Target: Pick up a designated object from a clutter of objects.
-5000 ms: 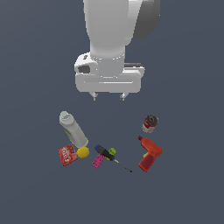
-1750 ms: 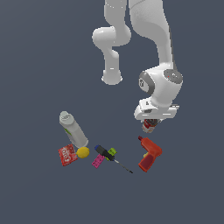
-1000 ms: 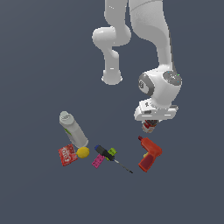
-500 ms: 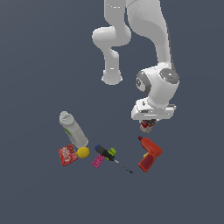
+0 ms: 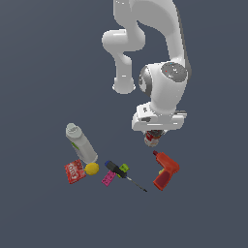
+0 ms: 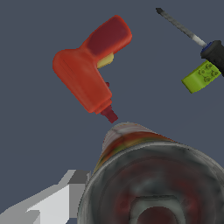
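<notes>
Now the gripper [image 5: 154, 137] is closed around the can [image 5: 152, 139], which hangs just under the white hand, clear of the bench [image 5: 43, 72]; in the wrist view the can [image 6: 153, 179] fills the foreground, one pale finger [image 6: 48, 202] against its side. Beside it lies the red drill [image 5: 164, 170]; farther off sit the screwdriver [image 5: 123, 175], green brick [image 5: 124, 168], pink brick [image 5: 108, 178], yellow ball [image 5: 92, 168], red box [image 5: 75, 171] and white bottle [image 5: 81, 143]; how these lie relative to the bench edges I cannot tell.

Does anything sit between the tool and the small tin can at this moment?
Nothing visible does. The can sits right under the tool and fills the wrist view beside one finger. The red drill lies apart from it.
</notes>
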Robot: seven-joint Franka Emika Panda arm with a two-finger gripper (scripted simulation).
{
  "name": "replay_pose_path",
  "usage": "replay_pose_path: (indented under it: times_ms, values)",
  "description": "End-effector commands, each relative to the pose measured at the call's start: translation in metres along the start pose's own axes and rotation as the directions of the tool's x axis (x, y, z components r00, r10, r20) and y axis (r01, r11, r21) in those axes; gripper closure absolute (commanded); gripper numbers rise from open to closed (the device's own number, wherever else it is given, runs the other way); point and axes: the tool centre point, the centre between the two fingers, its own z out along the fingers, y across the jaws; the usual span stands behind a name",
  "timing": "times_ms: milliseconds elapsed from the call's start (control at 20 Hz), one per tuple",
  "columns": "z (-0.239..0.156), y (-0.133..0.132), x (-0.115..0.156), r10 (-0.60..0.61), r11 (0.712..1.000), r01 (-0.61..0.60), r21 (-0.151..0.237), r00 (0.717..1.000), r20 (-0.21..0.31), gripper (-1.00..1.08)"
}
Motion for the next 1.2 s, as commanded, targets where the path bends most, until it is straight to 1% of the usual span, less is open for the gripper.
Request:
replay_pose_path:
  times_ms: [0,700,900,1150]
  values:
    - [-0.021,0.023,0.009,0.000,1.000,0.000,0.002,1.000,-0.004,1.08]
    - [-0.133,0.156,0.060,0.000,1.000,0.000,0.002,1.000,-0.004,1.08]
    - [-0.160,0.188,0.073,0.000,1.000,0.000,0.001,1.000,-0.004,1.08]
    - [-0.188,0.222,0.087,0.000,1.000,0.000,0.000,1.000,-0.004,1.08]
